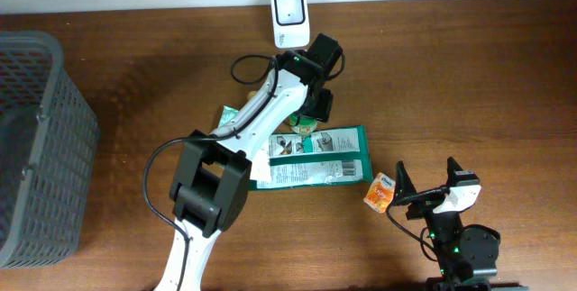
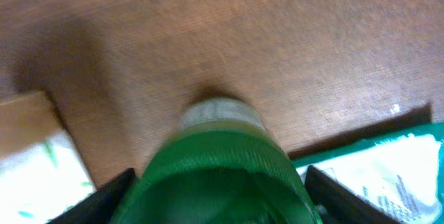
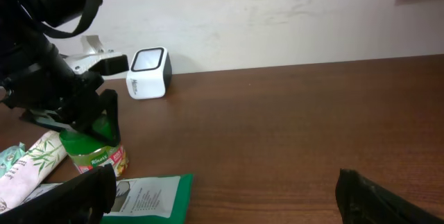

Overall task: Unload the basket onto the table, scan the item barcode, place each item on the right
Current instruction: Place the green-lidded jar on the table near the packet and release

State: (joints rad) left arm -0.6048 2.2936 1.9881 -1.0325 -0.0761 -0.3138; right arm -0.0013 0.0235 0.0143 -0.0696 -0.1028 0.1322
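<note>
Jar (image 2: pixel 222 168), green lid, red-and-yellow label: sits directly under the left gripper (image 2: pixel 220 175), between its two fingers (image 2: pixel 104 196). From the right wrist view the jar (image 3: pixel 94 154) is upright and appears to stand on the table (image 1: pixel 469 75).

Scanner (image 1: pixel 290 16), white: just beyond the left gripper (image 1: pixel 317 102), against the wall, window facing the arm. Nothing between the two.

Around the gripper: green packet (image 1: pixel 315 156) flat on the table just on the near side of it, one corner showing beside the jar in the left wrist view. White tube (image 3: pixel 35 158) with a leaf print beside the jar, on the arm's side. Basket (image 1: pixel 36 147) well apart, far left.

Left gripper: fingers set fairly wide, one each side of the lid. Cannot tell whether they press on it or stand just clear.

Right gripper (image 1: pixel 424 192): fully spread, holds nothing. Orange packet (image 1: pixel 380 194) lies just beside its left finger.
</note>
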